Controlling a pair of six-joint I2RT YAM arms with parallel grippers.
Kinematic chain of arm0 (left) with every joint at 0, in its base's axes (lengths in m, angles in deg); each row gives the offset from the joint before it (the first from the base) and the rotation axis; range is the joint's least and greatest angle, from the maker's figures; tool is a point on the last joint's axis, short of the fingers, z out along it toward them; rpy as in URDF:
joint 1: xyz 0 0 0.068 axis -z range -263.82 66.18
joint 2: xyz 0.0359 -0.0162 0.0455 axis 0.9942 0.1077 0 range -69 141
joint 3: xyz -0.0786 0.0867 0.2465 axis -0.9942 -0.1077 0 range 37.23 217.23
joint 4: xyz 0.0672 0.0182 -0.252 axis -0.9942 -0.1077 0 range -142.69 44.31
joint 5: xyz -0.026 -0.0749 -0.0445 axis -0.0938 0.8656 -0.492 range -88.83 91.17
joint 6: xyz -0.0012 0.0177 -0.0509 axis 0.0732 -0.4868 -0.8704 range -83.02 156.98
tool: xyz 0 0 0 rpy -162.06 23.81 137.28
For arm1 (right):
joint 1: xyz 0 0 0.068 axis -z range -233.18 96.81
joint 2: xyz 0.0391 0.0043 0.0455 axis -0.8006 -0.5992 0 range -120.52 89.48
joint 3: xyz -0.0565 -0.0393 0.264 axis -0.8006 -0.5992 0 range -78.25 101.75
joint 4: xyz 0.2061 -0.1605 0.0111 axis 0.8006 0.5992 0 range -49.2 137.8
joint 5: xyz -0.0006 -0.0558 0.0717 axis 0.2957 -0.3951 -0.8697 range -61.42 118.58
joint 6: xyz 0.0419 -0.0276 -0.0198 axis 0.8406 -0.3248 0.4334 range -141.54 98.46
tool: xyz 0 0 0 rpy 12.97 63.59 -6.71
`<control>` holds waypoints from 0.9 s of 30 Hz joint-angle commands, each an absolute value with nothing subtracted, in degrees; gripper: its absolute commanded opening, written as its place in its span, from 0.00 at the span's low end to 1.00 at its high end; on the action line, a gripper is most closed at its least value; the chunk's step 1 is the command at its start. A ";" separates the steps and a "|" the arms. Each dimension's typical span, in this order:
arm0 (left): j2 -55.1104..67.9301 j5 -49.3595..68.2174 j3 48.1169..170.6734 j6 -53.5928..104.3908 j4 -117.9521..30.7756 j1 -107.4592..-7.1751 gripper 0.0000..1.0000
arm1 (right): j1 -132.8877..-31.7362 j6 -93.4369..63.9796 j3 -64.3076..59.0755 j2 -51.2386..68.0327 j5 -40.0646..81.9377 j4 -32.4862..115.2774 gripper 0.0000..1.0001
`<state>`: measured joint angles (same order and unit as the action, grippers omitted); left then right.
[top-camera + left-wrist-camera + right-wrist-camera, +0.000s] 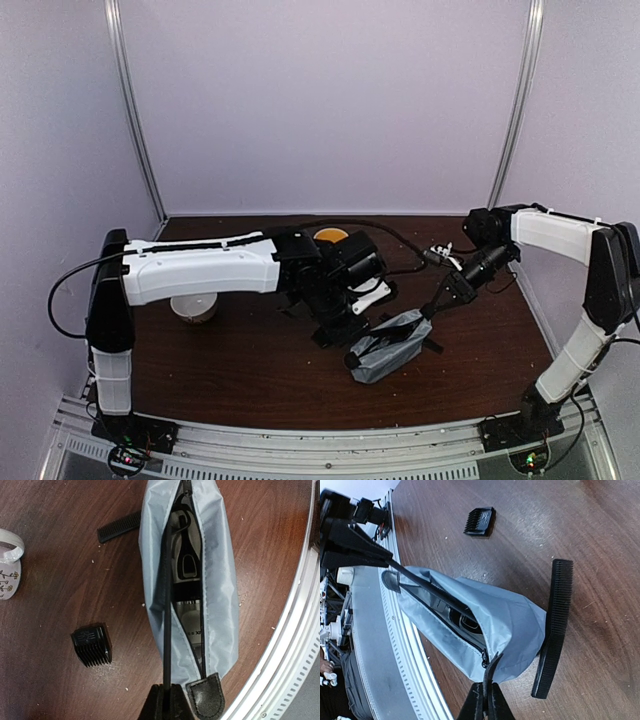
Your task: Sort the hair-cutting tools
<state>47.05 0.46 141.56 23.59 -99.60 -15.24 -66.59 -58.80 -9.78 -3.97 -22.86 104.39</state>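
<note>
Left wrist view, comb [166,630] in left claw [167,700], tip inside pouch [220,580]

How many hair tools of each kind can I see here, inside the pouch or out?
Combs: 2, a loose comb and a held comb
Block: 1
Clipper: 1, inside the pouch
Scissors: 0 in view
Total: 4

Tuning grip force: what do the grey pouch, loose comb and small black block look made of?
Pouch: thin fabric, likely nylon, matte; it creases and sags. Comb: probably hard black plastic, moulded teeth, slight sheen. Block: rigid-looking black plastic, matte, moulded ribs.
</note>
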 commanded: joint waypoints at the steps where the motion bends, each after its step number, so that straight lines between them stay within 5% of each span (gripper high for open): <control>1: 45.36 -5.07 140.91 19.25 -97.64 -14.17 0.00 | -63.50 -56.55 -8.38 -1.84 -26.84 103.55 0.03; 10: 45.86 -17.18 141.46 17.25 -99.88 -12.53 0.00 | -62.39 -57.02 -7.81 -5.44 -28.70 106.16 0.03; 27: 54.28 -6.28 150.50 27.85 -95.05 -13.48 0.00 | -62.41 -59.13 -7.30 -5.75 -30.62 108.55 0.03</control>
<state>53.17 -9.66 148.53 24.20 -98.88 -12.38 -62.66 -57.77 -9.08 -5.46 -28.13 106.78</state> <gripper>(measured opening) 0.049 0.030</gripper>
